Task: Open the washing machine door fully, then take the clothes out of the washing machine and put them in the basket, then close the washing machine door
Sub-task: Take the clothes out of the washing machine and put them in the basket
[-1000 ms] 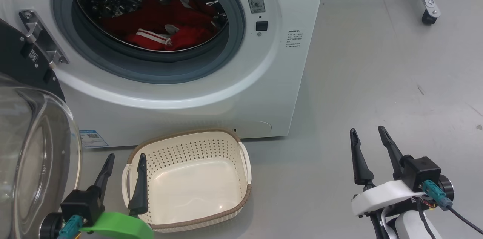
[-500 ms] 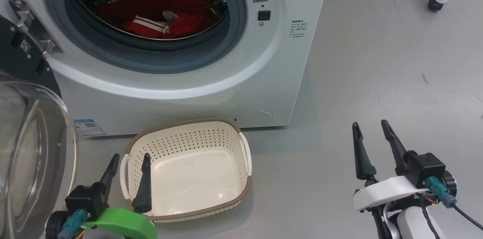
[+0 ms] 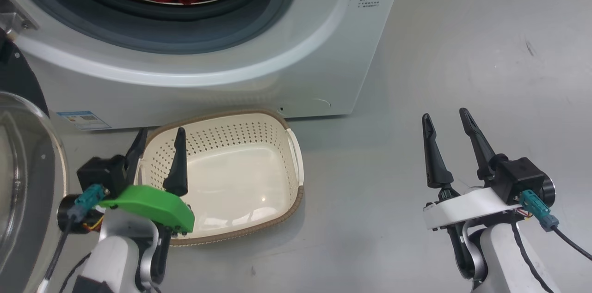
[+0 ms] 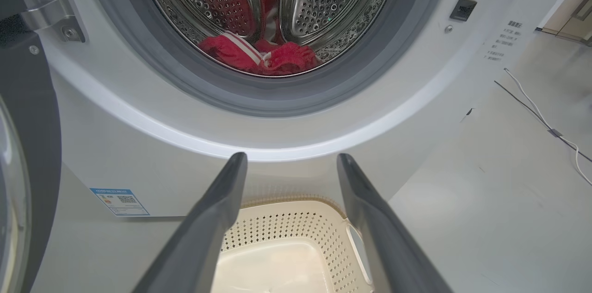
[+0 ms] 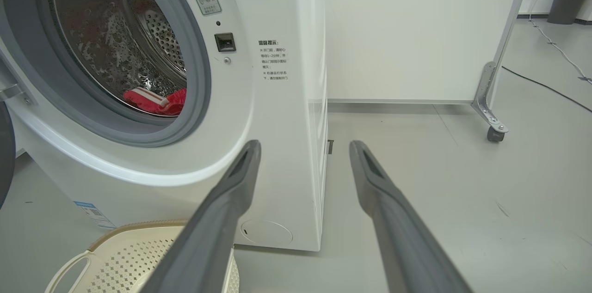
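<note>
While the clothes [image 4: 259,55] lie in the drum [image 4: 333,2] of the washing machine [image 3: 300,66], left gripper [image 3: 161,132] and right gripper [image 3: 443,113] hover, fingers [image 3: 432,159] apart and empty; cloth judged soft, light, limp, best pinched at a raised fold.

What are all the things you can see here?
washing machine: one, white, behind the basket
washing machine door: one, black rim and clear glass, swung open at left
clothes: one heap, red with white stripes, in the drum
basket: one, cream with brown rim, on the floor, empty
blue label: one, low on the machine's front
wheeled panel: one, white, beyond the machine
left gripper: one, dark fingers, open, by the basket's edge
right gripper: one, dark fingers, open, above grey floor
</note>
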### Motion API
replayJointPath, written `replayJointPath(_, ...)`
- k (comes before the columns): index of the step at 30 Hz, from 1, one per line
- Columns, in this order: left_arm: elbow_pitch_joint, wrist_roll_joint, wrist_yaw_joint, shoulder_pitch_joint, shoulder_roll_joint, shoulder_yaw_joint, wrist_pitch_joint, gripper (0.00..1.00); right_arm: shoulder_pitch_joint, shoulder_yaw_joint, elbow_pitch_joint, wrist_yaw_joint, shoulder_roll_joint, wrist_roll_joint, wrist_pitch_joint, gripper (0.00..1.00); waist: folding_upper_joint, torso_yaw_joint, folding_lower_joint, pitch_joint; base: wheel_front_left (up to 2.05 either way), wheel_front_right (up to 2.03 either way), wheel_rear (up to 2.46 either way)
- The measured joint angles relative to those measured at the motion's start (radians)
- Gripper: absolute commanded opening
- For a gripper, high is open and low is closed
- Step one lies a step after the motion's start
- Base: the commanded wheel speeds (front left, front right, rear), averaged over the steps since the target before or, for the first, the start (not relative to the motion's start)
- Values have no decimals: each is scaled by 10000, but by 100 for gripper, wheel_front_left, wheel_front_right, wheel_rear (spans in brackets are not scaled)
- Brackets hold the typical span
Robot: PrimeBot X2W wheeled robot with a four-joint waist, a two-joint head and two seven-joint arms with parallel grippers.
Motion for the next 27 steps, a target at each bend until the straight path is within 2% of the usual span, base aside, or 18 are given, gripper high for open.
replayJointPath(9,1014,-128,-405,-2102,242,-23,1202,100,-670,502,-242,-2,-8,56,0,100,0,-379,0,1185,0,0,0)
replayJointPath(19,1684,-98,-796,-4873,1151,121,2602,100,-1612,986,-520,-115,-33,871,0,100,0,-1133,0,2545,0,0,0)
replayJointPath(27,2057,-100,-836,-6559,1618,575,2874,100,-2069,1360,-579,-284,-36,1312,0,100,0,-1895,0,3182,0,0,0)
